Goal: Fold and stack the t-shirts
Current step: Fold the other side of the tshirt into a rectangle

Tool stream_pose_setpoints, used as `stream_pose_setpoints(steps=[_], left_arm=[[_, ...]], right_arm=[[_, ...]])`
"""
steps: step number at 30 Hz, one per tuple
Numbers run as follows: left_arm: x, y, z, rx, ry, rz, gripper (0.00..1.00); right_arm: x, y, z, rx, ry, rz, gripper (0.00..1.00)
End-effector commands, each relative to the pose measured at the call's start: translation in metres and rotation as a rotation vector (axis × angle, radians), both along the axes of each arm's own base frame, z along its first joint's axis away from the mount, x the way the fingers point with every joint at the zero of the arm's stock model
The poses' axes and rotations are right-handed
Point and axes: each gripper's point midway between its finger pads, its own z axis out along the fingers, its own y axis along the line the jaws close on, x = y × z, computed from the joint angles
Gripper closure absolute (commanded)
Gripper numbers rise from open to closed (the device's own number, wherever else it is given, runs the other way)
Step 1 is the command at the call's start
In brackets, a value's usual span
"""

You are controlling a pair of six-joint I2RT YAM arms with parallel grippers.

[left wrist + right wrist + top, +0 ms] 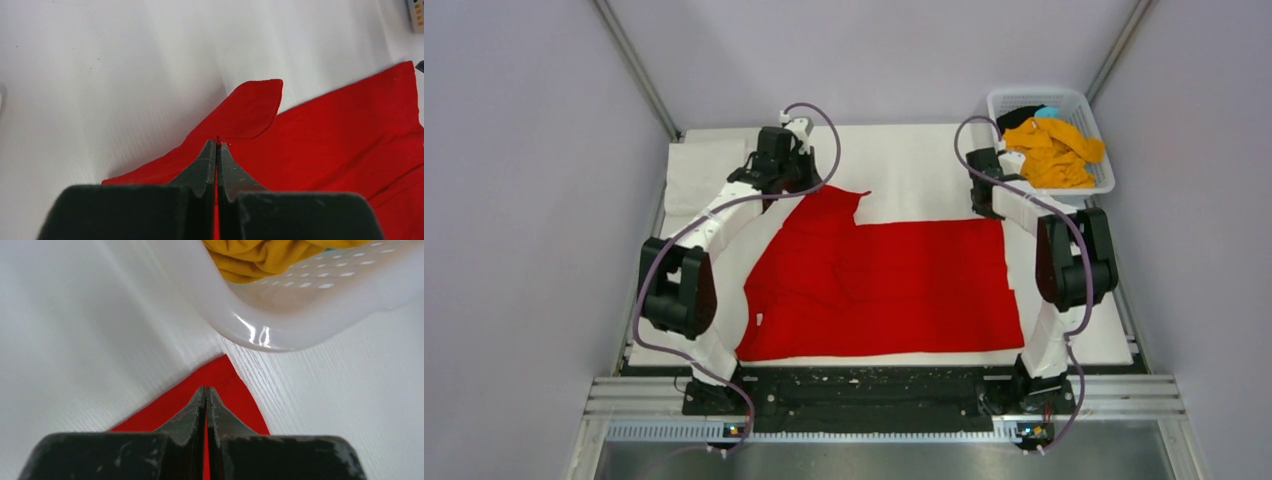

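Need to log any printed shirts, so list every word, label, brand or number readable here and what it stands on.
No text can be read in any view.
Bright red cloth t-shirt: plain, no print or tag showing.
Orange-yellow cloth t-shirt in the white plastic lattice basket: plain.
White part at the top right corner of the left wrist view: small marks, too small and blurred to read.

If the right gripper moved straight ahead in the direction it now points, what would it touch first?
Probably the white basket, whose rounded corner lies just ahead of the right gripper, past the tip of the red t-shirt it pinches. Depth is unclear.
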Motion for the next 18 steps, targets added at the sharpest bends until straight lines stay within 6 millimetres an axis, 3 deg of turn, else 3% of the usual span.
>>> stream_pose_setpoints(steps=[1,5,8,9,13,18], left_arm=[[-0.015,-0.002,0.033,-0.068,-0.08,-0.019,1.0],[-0.021,-0.001,0.031,-0.073,-0.089,-0.02,1.0],[-0.02,-0.002,0.029,-0.074,-0.074,-0.018,1.0],[-0.02,-0.002,0.027,-0.077,-0.069,-0.02,1.0],[-0.022,-0.002,0.026,-0.079,-0.065,-0.017,1.0],[-0.022,0.0,0.027,-0.068,-0.072,-0.016,1.0]], right_arm=[[-0.008,0.009,0.022,0.029,-0.052,0.059,1.0],[-0.005,0.002,0.019,-0.008,-0.035,0.017,0.98],[0.009,0.004,0.016,0.006,-0.046,-0.006,0.54],[0.013,0.005,0.014,0.011,-0.045,-0.012,0.48],[0.016,0.002,0.001,-0.003,-0.006,-0.045,0.43],[-0.004,-0.014,-0.02,-0.015,0.061,-0.123,0.38]])
